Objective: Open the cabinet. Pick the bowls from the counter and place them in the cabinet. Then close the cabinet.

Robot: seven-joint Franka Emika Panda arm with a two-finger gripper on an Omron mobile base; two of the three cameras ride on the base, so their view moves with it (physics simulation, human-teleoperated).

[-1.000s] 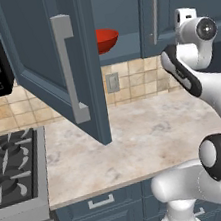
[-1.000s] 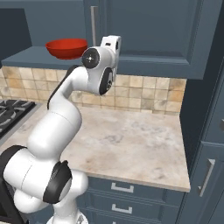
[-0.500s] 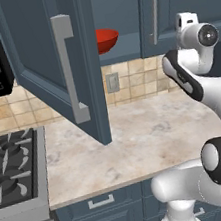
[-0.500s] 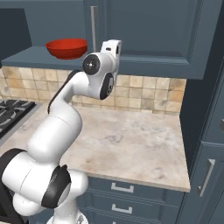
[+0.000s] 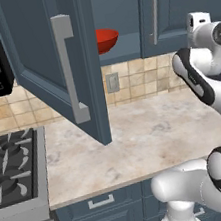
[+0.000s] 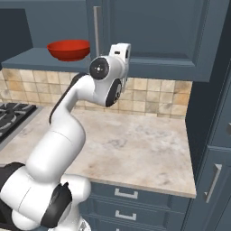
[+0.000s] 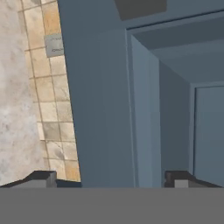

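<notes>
Jaws of the gripper (image 7: 109, 181) are spread wide with nothing between them, as the two dark fingertips (image 7: 41, 177) stand far apart in the hand view. Straight ahead of the gripper, the cabinet (image 7: 144, 100) is seen close up: a panelled door face and its frame. To one side of the gripper, a strip of tiled backsplash (image 7: 48, 100) and counter (image 7: 15, 87) is seen.

In the base views, the red bowl (image 5: 105, 38) is seen resting on the cabinet's bottom shelf, well away from the gripper, past the closed door's handle (image 6: 96, 28). The other door (image 5: 55, 65) is swung out over the counter. The red bowl is not found on any visible part of the counter.

The bowl is judged rigid, glossy and therefore slippery, light but breakable. A pinch across its rim is judged the surest hold. The open door is best moved by its long bar handle (image 5: 69, 71).
</notes>
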